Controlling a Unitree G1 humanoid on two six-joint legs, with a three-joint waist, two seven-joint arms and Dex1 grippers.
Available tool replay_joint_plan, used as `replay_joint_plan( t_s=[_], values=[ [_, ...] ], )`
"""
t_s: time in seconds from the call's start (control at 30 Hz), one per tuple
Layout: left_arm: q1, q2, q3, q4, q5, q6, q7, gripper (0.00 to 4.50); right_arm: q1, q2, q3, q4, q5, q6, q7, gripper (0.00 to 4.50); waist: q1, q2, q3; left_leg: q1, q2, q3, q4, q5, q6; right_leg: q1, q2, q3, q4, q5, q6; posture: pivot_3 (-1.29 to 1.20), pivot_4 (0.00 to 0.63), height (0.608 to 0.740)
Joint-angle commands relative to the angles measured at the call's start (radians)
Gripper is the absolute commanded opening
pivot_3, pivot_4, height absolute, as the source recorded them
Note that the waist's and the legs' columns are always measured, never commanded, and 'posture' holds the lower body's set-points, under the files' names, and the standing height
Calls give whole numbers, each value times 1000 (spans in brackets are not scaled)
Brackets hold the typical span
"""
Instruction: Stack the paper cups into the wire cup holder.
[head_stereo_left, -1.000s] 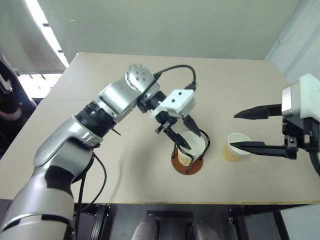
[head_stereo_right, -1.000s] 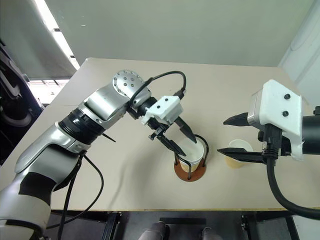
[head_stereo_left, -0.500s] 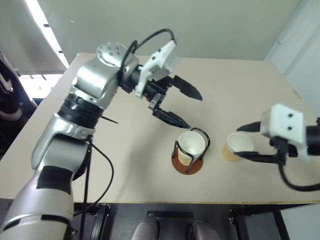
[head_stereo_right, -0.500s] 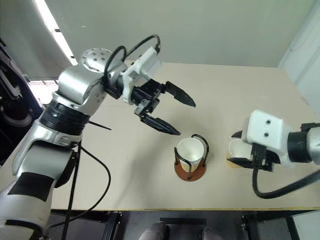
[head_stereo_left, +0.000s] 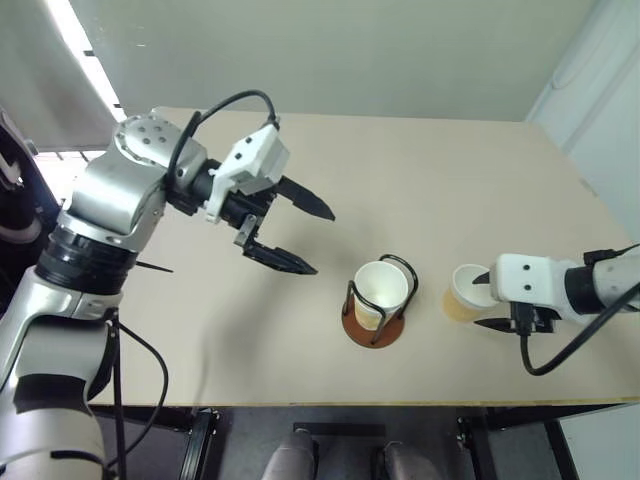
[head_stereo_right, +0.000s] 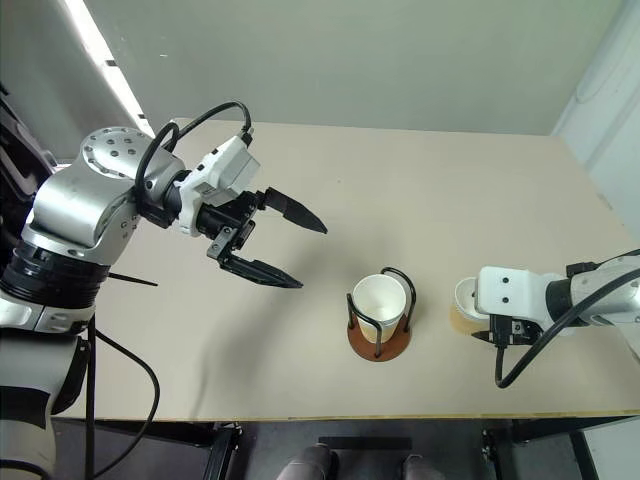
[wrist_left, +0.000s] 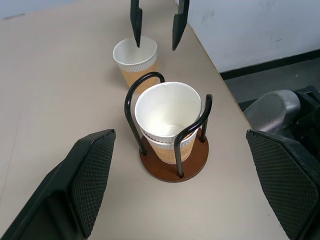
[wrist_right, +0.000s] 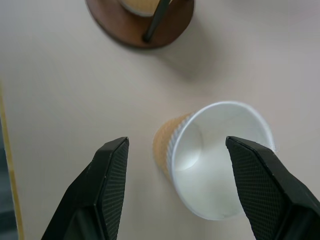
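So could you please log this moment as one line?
left gripper: open, clear of holder | right gripper: open around loose cup | holder: cups stacked

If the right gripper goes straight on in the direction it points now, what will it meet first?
Most likely the loose paper cup standing on the table: the right gripper is open, with one finger on each side of the cup. Beyond it lies the tabletop. Depth is hard to judge.

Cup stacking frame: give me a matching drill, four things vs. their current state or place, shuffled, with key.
Things:
1. left gripper
2. right gripper
3. loose cup
4. wire holder

States:
A. holds stacked cups
B. open, up off the table, holding nothing
C. stands on the table beside the holder
D. open, fingers either side of the loose cup

Pairs: 1-B, 2-D, 3-C, 4-A
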Motion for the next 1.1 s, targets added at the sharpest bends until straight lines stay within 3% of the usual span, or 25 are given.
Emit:
replay_joint_plan(
  t_s=[0.03,0.13,0.23,0.47,0.63,0.77,0.97,1.1],
  values=[
    [8,-6,49,-44,18,21,5,4472,-39,20,48,51,-82,-54,41,3137,0,0,0,0,0,0,0,0,0,0,0,0,0,0,0,0,150,740],
    [13,-15,60,-55,25,36,7,4472,-62,47,87,98,-134,-85,73,3137,-1,0,0,0,0,0,1,0,0,0,0,0,1,0,0,0,150,740],
    [15,-22,68,-57,34,43,7,4500,-83,75,113,144,-179,-110,94,2512,-2,0,0,0,0,0,1,0,0,0,0,0,1,0,0,0,150,740],
    [29,-31,81,-64,54,46,-5,4500,-118,101,40,128,-144,-52,135,78,-4,0,0,0,0,0,1,0,0,0,0,0,2,0,0,0,150,740],
    [45,-20,86,-66,68,33,-14,4500,-151,62,-67,39,-65,27,175,30,-4,0,0,0,0,0,0,0,0,0,0,0,1,0,-1,0,150,740],
    [60,-5,87,-53,93,11,-26,4500,-303,24,-139,-46,31,105,212,30,-10,1,0,0,0,1,-1,0,-1,-1,0,1,1,0,-1,0,150,740],
    [51,-18,76,-14,123,-24,-40,4500,-584,78,-55,-151,147,204,247,30,-11,0,0,0,0,0,-3,0,-1,-1,0,0,-1,0,-2,0,150,740],
    [55,-29,72,-9,131,-37,-44,4500,-657,127,36,-183,128,213,254,30,-12,0,0,0,0,-1,-3,0,-1,-1,0,0,-2,0,-2,0,150,740]
  ],
)
